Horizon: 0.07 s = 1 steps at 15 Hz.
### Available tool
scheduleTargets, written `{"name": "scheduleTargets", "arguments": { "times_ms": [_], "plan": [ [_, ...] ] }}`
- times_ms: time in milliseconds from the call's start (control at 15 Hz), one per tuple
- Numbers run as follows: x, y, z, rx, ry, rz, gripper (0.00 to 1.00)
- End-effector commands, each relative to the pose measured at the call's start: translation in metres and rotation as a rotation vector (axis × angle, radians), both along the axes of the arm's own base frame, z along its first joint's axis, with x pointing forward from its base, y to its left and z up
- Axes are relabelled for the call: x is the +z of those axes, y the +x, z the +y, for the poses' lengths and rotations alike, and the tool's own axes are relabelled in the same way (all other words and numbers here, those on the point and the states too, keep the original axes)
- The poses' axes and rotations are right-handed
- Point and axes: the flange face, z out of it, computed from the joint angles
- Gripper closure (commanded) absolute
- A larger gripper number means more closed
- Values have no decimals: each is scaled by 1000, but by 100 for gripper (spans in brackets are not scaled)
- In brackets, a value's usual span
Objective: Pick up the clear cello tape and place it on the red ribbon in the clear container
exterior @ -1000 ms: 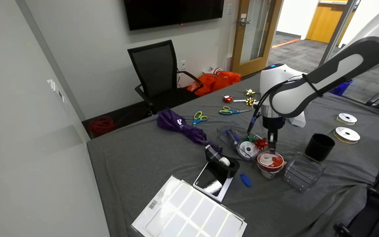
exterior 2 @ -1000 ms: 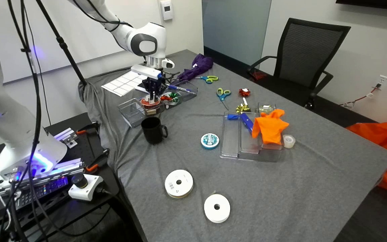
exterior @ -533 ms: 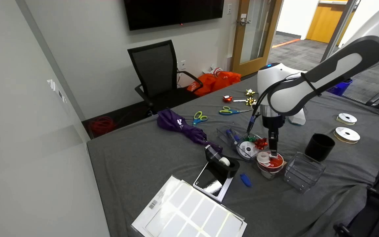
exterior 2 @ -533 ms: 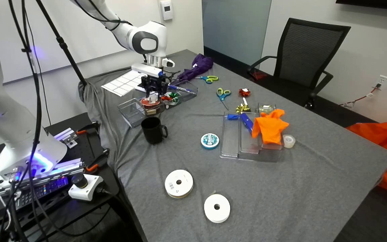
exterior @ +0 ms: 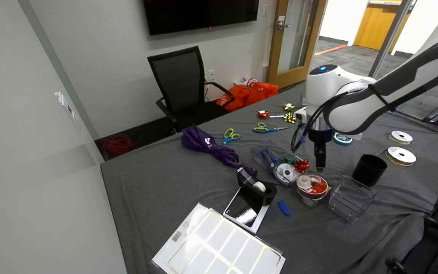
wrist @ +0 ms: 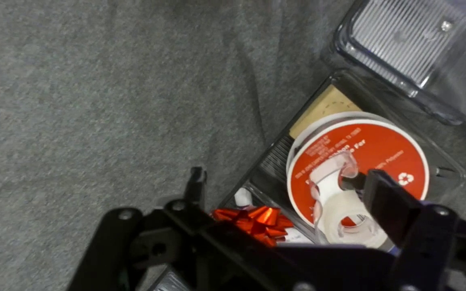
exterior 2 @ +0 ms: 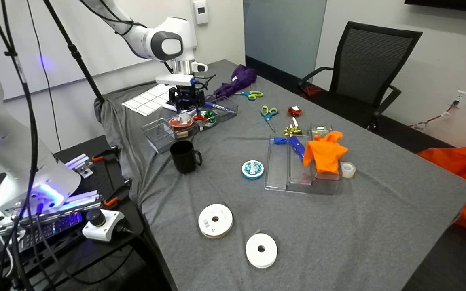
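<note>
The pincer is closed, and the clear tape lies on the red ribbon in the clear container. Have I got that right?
Not quite: the pincer is open, its jaws standing well apart, as the wrist view shows. The rest stands: the clear tape lies on the red ribbon in the clear container.

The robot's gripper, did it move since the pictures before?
Yes. In an exterior view, the gripper has moved up the picture: it overlapped the red ribbon spool earlier, and now shows just above it.
</note>
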Motion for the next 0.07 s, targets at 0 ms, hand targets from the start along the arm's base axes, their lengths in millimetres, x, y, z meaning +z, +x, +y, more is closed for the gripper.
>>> {"name": "scheduleTargets", "arguments": {
  "times_ms": [0],
  "plan": [
    [22,-33,-13,56,-16,-96,0]
  ]
}}
